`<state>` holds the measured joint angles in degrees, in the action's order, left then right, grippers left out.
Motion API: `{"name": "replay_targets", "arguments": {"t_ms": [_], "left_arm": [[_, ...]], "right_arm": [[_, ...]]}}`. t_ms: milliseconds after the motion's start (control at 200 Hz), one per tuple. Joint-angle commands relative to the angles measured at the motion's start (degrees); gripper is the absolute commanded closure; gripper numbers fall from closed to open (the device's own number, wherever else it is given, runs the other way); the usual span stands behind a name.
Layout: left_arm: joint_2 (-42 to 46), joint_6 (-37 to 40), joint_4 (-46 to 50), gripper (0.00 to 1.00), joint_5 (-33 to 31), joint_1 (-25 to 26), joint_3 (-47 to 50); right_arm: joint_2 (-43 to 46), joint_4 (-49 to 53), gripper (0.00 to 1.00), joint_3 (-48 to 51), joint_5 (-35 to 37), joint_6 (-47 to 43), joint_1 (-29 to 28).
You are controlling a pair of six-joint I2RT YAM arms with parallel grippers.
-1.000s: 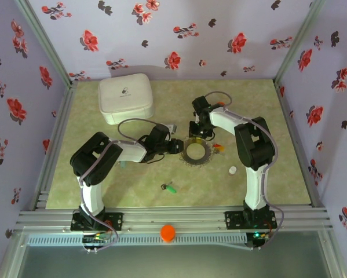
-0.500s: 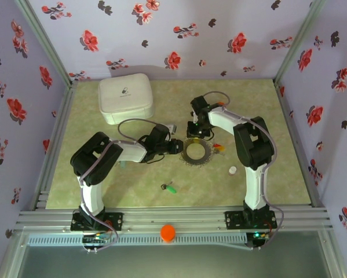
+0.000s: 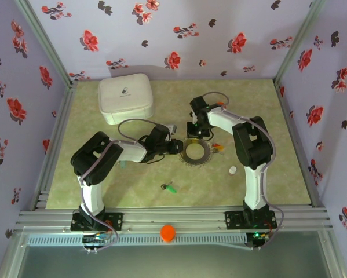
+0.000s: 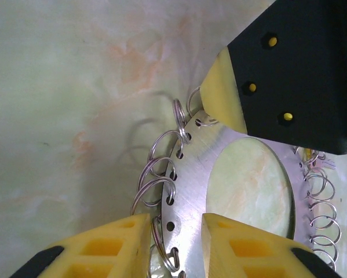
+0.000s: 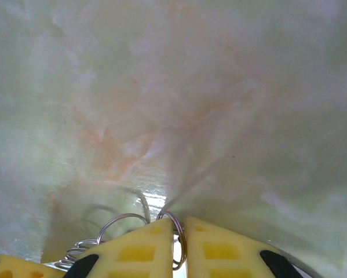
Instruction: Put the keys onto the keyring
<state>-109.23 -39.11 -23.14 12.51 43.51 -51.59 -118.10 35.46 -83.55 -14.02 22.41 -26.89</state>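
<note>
Since the picture of one second ago, your right gripper (image 5: 179,225) has moved a little to the left, while the left arm and the keyring (image 4: 190,174) stay as they were. You see the right fingers (image 5: 138,249) pressed together on one small wire loop (image 5: 174,216) at the far rim of the keyring. Your left gripper (image 4: 176,220) is clamped across the flat band at its left rim. The keyring lies flat in the middle of the table. The red and yellow keys (image 3: 218,146) lie just beside its right rim, and the green key (image 3: 171,187) lies apart, nearer to the arm bases.
</note>
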Motion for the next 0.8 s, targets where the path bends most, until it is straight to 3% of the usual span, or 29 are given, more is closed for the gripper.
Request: {"name": "replay_targets", "arguments": {"t_ms": [0, 100, 175, 255, 325, 515, 590, 710, 795], "left_arm": [[-0.77, -0.60, -0.07, 0.70, 0.23, 0.21, -0.02], [0.36, 0.25, 0.13, 0.68, -0.35, 0.19, 0.51], [5.06, 2.62, 4.51, 0.57, -2.36, -0.09, 1.15], [13.37, 7.36, 8.33, 0.44, -8.81, -0.24, 4.27], [20.77, 10.61, 9.52, 0.39, -12.70, -1.23, 7.80], [35.03, 18.11, 15.19, 0.39, -14.52, -5.68, 9.65], [36.92, 22.82, 17.41, 0.46, -12.36, -7.16, 7.66], [36.60, 23.45, 15.41, 0.53, 3.29, -14.18, 4.70], [36.61, 26.14, 17.96, 0.57, 6.00, -15.90, 0.27]], "right_arm": [[-0.62, 0.41, 0.94, -1.18, -1.17, -0.95, -0.20], [0.53, 0.75, 1.00, -1.05, -0.64, -2.47, -0.18], [3.30, 0.45, 1.00, 0.06, 0.39, -4.76, -0.50], [8.04, -3.14, 1.00, 4.02, 1.58, -6.59, -1.04], [11.48, -6.32, 1.00, 6.69, 1.47, -7.59, -1.24], [17.82, -7.26, 1.00, 8.22, -0.09, -12.83, -1.76], [20.30, -7.74, 1.00, 8.73, -0.23, -14.97, -1.98], [25.24, -9.50, 1.00, 8.48, -0.79, -18.98, -2.84], [28.74, -10.50, 1.00, 8.00, -2.46, -22.05, -3.38]]}}
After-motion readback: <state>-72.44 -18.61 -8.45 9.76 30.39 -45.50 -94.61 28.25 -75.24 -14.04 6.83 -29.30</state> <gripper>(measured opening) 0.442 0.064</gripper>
